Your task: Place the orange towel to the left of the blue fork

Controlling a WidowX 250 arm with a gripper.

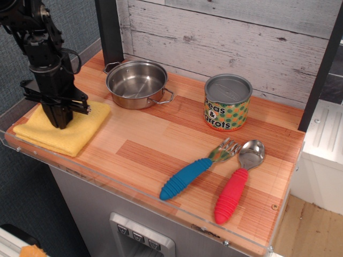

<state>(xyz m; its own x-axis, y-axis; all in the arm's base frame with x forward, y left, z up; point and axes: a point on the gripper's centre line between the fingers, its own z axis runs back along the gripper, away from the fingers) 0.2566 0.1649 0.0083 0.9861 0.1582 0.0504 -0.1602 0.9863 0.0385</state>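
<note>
The orange towel [75, 134], a folded yellow-orange cloth, lies flat at the far left of the wooden counter [144, 139]. My black gripper [60, 123] points straight down onto the towel's middle, with its fingers close together and pinching the cloth. The blue fork [195, 170] lies at the front right of the counter, with its ribbed blue handle toward the front edge and its tines toward the back. The towel is well to the left of the fork, with open counter between them.
A steel pot [136, 83] stands just behind and to the right of the towel. A peas-and-carrots can [228, 101] stands at the back centre. A red-handled spoon [236, 187] lies right of the fork. A clear lip edges the counter's front.
</note>
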